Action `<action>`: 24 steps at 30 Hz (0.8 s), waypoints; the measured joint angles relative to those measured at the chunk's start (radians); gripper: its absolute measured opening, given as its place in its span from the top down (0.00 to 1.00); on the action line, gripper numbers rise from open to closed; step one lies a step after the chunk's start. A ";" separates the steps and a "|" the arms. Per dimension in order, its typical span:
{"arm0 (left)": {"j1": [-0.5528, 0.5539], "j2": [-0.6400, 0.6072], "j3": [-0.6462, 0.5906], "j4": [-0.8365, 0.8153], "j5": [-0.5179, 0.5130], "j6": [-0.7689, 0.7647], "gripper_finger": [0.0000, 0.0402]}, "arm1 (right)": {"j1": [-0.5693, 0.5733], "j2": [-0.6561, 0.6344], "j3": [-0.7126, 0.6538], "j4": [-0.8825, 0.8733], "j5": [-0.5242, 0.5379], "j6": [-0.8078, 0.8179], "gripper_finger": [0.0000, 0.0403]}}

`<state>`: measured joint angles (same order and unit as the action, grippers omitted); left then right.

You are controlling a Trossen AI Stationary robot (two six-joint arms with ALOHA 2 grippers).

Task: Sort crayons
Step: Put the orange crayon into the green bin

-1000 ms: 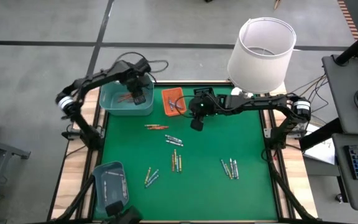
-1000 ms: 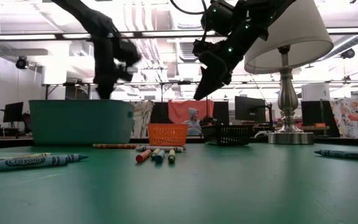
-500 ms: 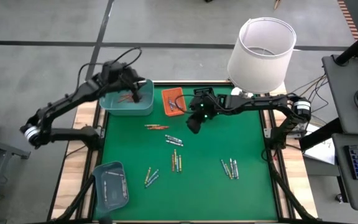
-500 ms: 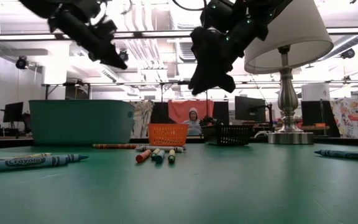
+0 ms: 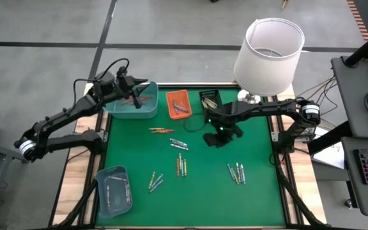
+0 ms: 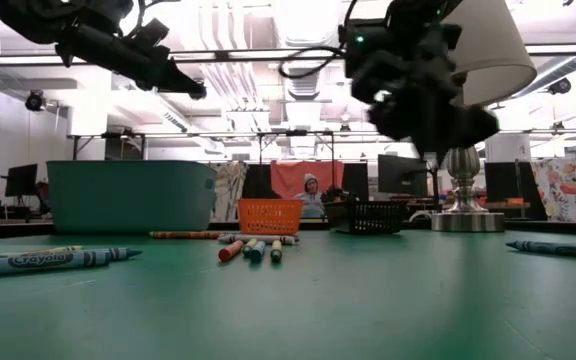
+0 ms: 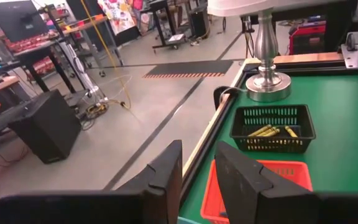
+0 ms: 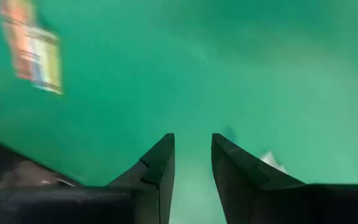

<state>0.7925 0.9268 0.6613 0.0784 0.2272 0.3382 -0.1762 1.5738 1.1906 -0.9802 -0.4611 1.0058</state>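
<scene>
Teal plastic marks the far-left corner of the counter (image 5: 254, 134), where the left end effector (image 5: 135, 87) now hangs high over the large teal tray (image 5: 130, 102). A second ago it was down inside that tray; since then the arm has swung outward and lifted. Its fingers (image 7: 166, 171) stand a narrow gap apart with nothing between them, so I judge a crayon was just dropped there. Reddish sticks lie in the tray.

Next to the right, the orange tray (image 5: 177, 105) holds a few crayons, and the black tray (image 5: 209, 100) holds yellow ones.

The right end effector (image 5: 219, 135) has left its spot beside the orange tray and moved out over the middle of the counter, low, fingers (image 8: 157, 165) slightly apart and empty. That reads as a delivery finished and a fresh pick starting.

The loose crayons (image 5: 181, 165) still lie flat on the green counter:
- a reddish pair near the back, long axis running left to right
- a silvery pair just beside them, slanted
- a mixed group in the middle, pointing front to back
- a small group at front left, slanted
- a group at the right (image 5: 237, 172), roughly front to back, nearest the right end effector

A small teal tray (image 5: 114, 190) sits at the front left corner.
</scene>
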 joint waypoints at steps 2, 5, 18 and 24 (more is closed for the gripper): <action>0.000 0.001 0.000 0.000 0.000 -0.009 0.81 | 0.025 0.000 0.020 -0.117 0.001 0.025 0.77; 0.000 0.002 -0.001 -0.002 0.000 -0.060 0.81 | 0.063 -0.001 0.047 -0.284 0.052 0.056 0.77; -0.004 0.000 -0.034 -0.016 0.002 -0.238 0.81 | 0.239 0.001 0.020 -0.254 0.273 0.025 0.77; -0.004 0.000 -0.034 -0.014 0.002 -0.265 0.81 | 0.260 0.001 -0.019 -0.055 0.285 0.043 0.77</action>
<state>0.7883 0.9268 0.6273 0.0648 0.2288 0.0734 0.0834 1.5749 1.1713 -1.0351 -0.1759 1.0485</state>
